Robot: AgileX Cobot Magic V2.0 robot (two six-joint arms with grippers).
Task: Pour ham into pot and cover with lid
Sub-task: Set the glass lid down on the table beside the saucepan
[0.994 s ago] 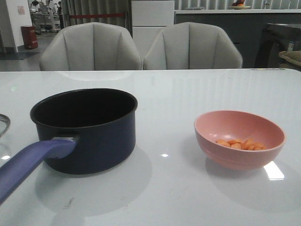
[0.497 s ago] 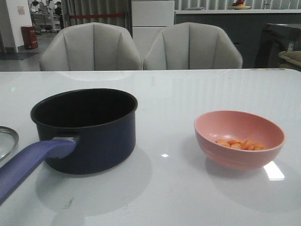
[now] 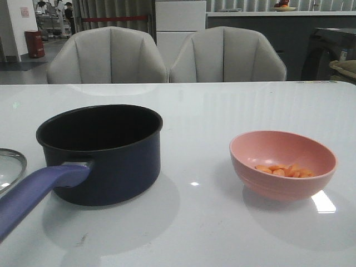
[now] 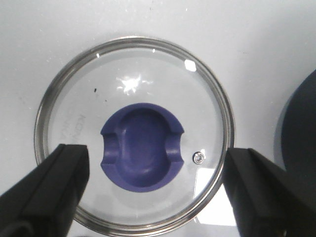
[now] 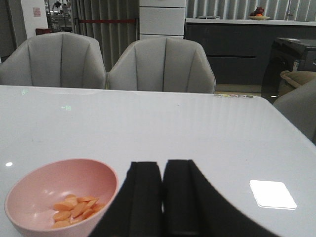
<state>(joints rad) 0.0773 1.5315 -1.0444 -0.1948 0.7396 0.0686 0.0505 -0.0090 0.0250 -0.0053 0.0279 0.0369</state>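
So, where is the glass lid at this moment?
The lid lies flat on the white table at the far left edge of the front view, just left of the pot, under the open left tool.

At the left edge of the front view, we see the lid [image 3: 10, 167] further into frame than a second ago: then only a sliver of its metal rim showed, half a second ago a wider arc, and now the rim reaches closer to the pot [image 3: 103, 153], beside the pot's handle [image 3: 39, 192].
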